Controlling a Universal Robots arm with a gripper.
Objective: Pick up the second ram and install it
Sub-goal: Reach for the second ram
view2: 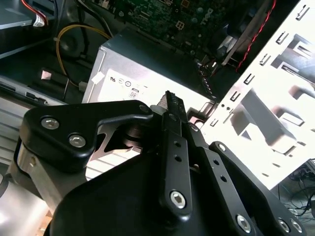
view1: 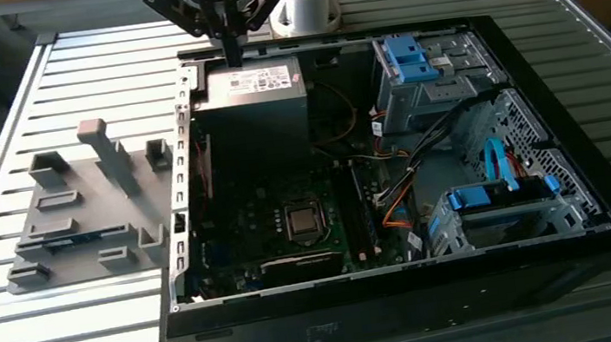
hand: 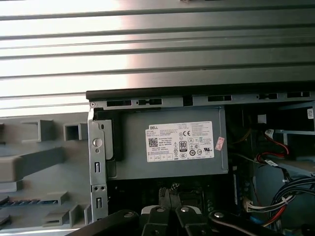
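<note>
The second ram (view1: 66, 240) is a thin dark blue-green stick lying in a slot of the grey holder block (view1: 107, 173), on the table at the exterior view's left of the open computer case (view1: 414, 289). In the first wrist view the ram (hand: 22, 201) shows as a bluish strip in the holder (hand: 44, 162). My gripper (view1: 233, 56) hangs above the case's far edge, over the grey power supply (view1: 253, 81), well away from the ram. Its fingers (hand: 169, 191) are pressed together with nothing between them, and the closed tip (view2: 170, 98) points at the power supply (view2: 147, 59).
The motherboard (view1: 289, 225) lies on the case floor with memory slots (view1: 357, 208) beside the processor socket (view1: 305, 220). Blue drive cages (view1: 420, 61) and loose cables (view1: 403, 203) crowd the exterior view's right side. The slatted table (view1: 70, 340) surrounds the case.
</note>
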